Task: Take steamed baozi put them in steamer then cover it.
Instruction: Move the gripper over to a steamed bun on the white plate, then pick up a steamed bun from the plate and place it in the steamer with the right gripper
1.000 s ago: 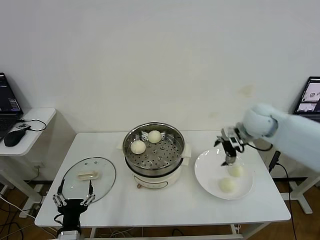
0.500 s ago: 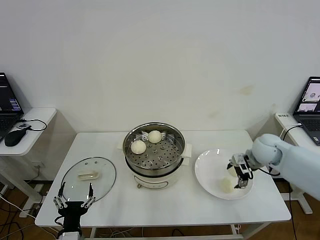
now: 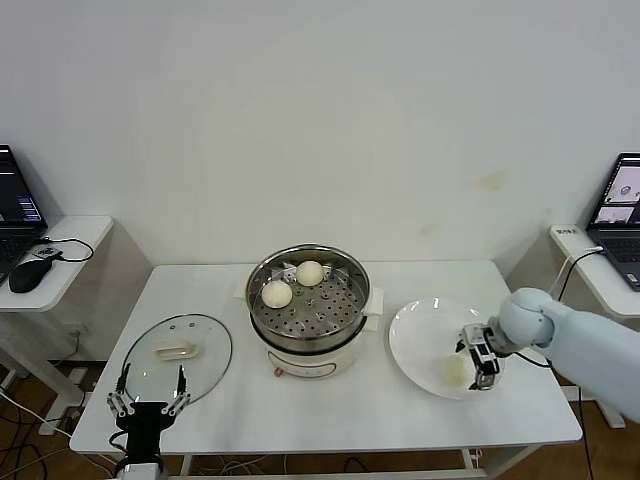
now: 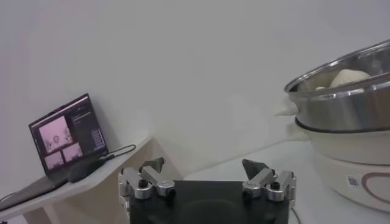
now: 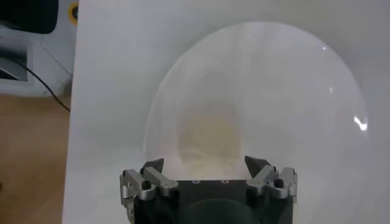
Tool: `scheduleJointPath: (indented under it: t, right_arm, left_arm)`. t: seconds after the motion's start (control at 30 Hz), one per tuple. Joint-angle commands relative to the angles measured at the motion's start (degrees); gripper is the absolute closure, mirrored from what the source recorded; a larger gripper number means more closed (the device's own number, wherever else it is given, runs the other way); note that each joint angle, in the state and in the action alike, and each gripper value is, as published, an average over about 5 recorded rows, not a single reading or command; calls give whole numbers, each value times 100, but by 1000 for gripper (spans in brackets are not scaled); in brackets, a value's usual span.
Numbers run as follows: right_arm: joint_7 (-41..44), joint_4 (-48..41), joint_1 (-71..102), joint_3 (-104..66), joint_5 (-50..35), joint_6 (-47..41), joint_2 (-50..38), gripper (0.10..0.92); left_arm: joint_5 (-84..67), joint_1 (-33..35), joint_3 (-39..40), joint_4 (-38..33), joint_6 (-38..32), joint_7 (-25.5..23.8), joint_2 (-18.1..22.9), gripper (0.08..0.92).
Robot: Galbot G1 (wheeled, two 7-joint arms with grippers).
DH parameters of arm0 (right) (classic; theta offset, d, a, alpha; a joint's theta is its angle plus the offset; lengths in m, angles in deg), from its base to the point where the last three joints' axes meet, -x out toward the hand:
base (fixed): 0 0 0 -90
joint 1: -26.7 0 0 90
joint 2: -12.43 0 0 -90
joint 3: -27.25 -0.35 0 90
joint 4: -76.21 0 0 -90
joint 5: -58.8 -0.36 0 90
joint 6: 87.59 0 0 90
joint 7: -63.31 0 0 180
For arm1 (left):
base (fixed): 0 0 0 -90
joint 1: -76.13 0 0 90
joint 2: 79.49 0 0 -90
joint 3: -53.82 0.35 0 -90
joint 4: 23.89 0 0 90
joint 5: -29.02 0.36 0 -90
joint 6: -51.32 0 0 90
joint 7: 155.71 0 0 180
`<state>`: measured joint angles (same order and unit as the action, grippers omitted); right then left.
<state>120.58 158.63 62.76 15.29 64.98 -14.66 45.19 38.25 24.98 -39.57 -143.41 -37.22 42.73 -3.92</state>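
In the steamer (image 3: 308, 290) two baozi (image 3: 277, 294), right hand (image 3: 477, 362) open around one on plate (image 3: 415, 335)

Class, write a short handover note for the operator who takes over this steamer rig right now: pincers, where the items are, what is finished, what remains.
Right pincer: open, down over the white plate, straddling a baozi but not closed on it.
Left pincer: open, parked at the table's front edge near the glass lid.
Steamer: uncovered, two baozi inside.
Done: two buns loaded.
Left: grasp the bun on the plate and move it to the steamer. I can see only one bun there; the right arm may hide another. Then put the lid on the steamer.
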Motion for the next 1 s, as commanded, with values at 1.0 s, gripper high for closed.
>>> scheduleJointPath:
  t: [1.0]
  right_arm:
    - [357,195,-3602,1446,-1441,-90,455,392]
  left_arm:
    - [-73,-60,-35,-16,-12,0,-52,177]
